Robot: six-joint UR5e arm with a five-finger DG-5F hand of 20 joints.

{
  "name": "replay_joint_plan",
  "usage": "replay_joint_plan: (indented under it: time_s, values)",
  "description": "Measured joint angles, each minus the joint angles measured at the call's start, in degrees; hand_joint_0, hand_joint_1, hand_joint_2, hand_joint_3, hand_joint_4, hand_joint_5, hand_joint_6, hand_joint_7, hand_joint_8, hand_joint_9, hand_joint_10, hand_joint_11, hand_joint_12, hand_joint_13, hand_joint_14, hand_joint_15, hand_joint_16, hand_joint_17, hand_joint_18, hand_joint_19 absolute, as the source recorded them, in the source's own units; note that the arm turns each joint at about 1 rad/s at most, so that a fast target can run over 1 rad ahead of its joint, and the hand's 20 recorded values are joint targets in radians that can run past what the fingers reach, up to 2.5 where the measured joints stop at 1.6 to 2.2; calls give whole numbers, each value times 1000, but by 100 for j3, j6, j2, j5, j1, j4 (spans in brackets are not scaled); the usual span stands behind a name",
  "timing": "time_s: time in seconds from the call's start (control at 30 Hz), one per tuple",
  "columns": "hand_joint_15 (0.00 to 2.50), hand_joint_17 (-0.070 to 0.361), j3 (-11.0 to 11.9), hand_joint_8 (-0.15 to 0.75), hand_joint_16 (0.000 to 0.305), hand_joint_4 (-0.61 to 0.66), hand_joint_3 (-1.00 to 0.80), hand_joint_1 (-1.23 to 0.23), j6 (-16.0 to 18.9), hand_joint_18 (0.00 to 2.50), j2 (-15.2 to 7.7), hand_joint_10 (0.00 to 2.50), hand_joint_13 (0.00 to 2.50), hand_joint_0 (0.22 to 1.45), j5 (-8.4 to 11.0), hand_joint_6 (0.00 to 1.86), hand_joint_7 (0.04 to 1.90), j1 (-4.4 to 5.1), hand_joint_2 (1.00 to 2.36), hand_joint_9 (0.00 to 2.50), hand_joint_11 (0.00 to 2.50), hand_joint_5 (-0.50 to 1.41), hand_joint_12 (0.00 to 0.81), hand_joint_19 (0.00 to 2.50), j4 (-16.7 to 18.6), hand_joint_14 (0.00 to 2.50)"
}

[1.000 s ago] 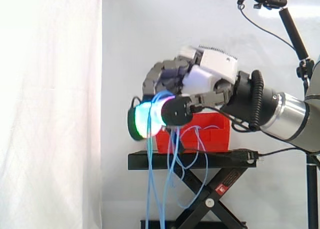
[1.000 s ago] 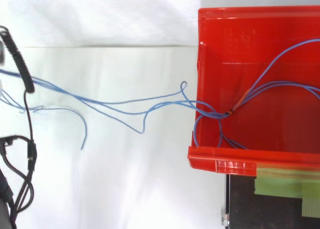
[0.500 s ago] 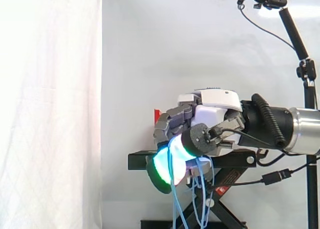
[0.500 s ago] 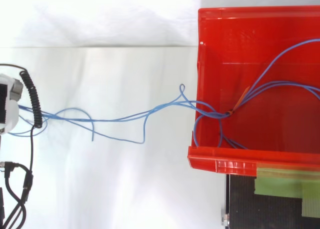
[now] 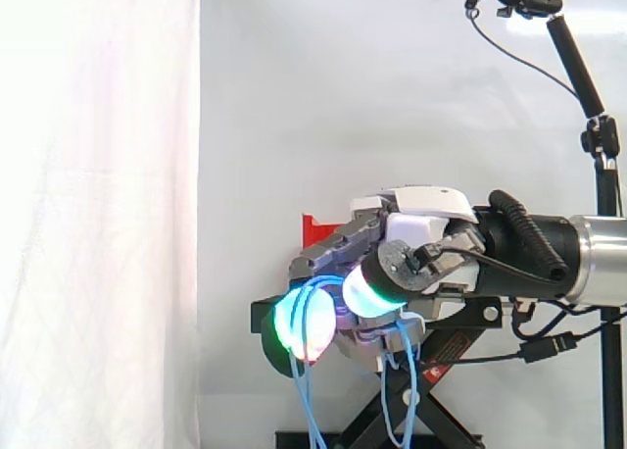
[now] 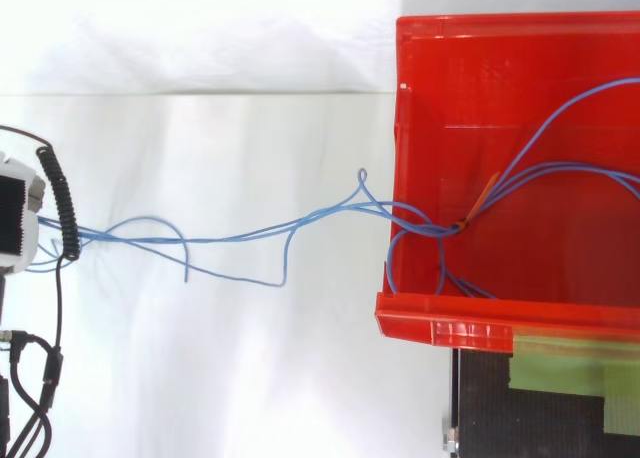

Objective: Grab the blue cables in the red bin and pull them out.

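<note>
The hand [image 5: 416, 235] was curled round the blue cables [image 6: 425, 226], with strands looped over its glowing fingertips [image 5: 299, 329] and hanging straight down below it. From the hand the cables stretched away to the red bin [image 6: 440, 323], well apart from it, their far ends lying inside.

My side camera sits beside the black stand [image 5: 261, 314], about level with it, facing across to the white curtain [image 5: 98, 224]. It's close in; the arm enters from the right, robot hand [image 5: 421, 209] mid-frame. My top camera looks straight down, also close, red bin [image 6: 440, 323] cropped at the right edge. Both views share the blue cables [image 6: 250, 236] and a bin corner.
</note>
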Motion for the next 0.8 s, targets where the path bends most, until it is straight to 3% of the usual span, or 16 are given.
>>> replay_joint_plan:
  time_s: [0.33, 0.63, 0.8]
  values:
    - [1601, 109, -2, 257, 48, 199, -1000, -765, -2, 921, 0, 258, 1303, 761, 0, 5, 814, 1, 1000, 1197, 1851, 825, 343, 1192, -10, 415]
    - [1594, 113, -1, 265, 50, 208, -1000, -693, -15, 958, -1, 665, 1335, 722, 8, 1, 866, 1, 1000, 1187, 1751, 870, 359, 1173, -12, 426]
    - [1585, 114, -1, 266, 51, 208, -1000, -691, -15, 963, -3, 730, 1340, 719, 8, 20, 869, 1, 1000, 1182, 1738, 873, 356, 1160, -14, 426]
